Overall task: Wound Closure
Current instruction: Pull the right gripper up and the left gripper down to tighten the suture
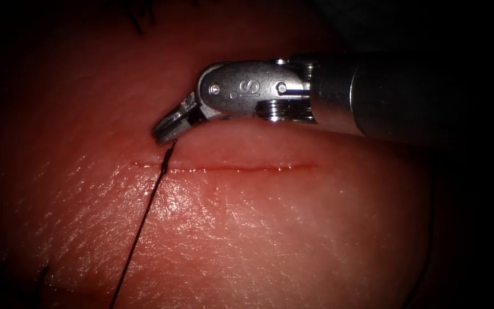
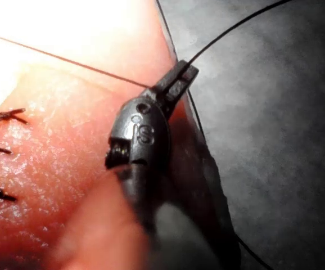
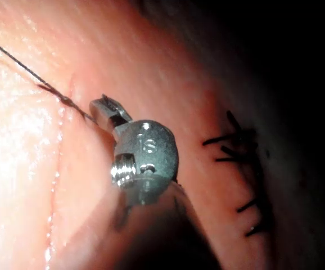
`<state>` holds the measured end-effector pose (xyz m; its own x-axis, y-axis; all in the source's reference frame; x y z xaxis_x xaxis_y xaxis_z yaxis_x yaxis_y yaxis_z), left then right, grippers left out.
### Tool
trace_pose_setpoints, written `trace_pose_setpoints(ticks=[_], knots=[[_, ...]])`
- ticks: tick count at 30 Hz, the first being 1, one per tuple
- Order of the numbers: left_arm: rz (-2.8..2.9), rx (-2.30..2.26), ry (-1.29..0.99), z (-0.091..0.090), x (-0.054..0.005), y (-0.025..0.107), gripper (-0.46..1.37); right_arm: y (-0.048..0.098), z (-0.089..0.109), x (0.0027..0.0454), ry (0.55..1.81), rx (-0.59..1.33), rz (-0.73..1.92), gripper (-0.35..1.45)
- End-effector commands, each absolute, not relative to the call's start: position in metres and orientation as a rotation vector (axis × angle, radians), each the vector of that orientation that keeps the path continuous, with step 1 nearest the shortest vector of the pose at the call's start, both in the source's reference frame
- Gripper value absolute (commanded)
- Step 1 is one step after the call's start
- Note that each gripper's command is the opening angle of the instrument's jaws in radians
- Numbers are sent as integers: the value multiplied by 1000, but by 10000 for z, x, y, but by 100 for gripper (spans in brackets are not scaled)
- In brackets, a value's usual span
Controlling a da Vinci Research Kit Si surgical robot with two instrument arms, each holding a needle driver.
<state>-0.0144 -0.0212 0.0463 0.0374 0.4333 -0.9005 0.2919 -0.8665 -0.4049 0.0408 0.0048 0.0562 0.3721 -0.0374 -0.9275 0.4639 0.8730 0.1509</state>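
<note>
- Tissue (image 1: pixel 247 229): broad glistening mound across the endoscope view, resting on a grey desk (image 2: pixel 286 140) seen past its edge in the left wrist view.
- Right tool (image 1: pixel 166 130): enters from 3 o'clock, wrist bent down toward 8 o'clock, tip just above the left end of the cut. Jaws clenched, apparently grasping the thread right where it leaves the tissue, though the contact point is dim.
- Left tool (image 2: pixel 176 84): sits at the tissue's edge over the desk. Jaws look clenched on the thread, with one strand running back over the tissue and another off across the desk.
- Cut (image 1: pixel 241 168): thin red line running 9 to 3 o'clock, edges close together, a thread knot across its left end, the rest unstitched.
- Thread (image 1: pixel 141 229): taut dark line from the cut's left end toward 7 o'clock.
- Older stitches (image 3: pixel 241 146): dark knotted ends toward 12 o'clock from the cut, well apart from it.
- Needle: cannot tell where it lies or whether it is in the tissue.
- Risks, as judgement: with both jaws on one taut strand, a hard pull could saw through the cut's lip. Gripping so near the exit could fray or snap the thread. The right tip could also gouge the tissue beneath it.
</note>
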Motion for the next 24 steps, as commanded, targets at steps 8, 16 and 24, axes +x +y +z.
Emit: trace_pose_setpoints(ticks=[8,16,24], knots=[[1965,-2184,-777,465,-146,-212,-35,47,561,402,1172,402,-318,-35],[1962,-2181,-776,463,-147,-207,-35,48,560,402,1185,391,-309,-35],[1952,-2174,-785,460,-149,-199,-35,48,560,401,1184,389,-309,-35]])
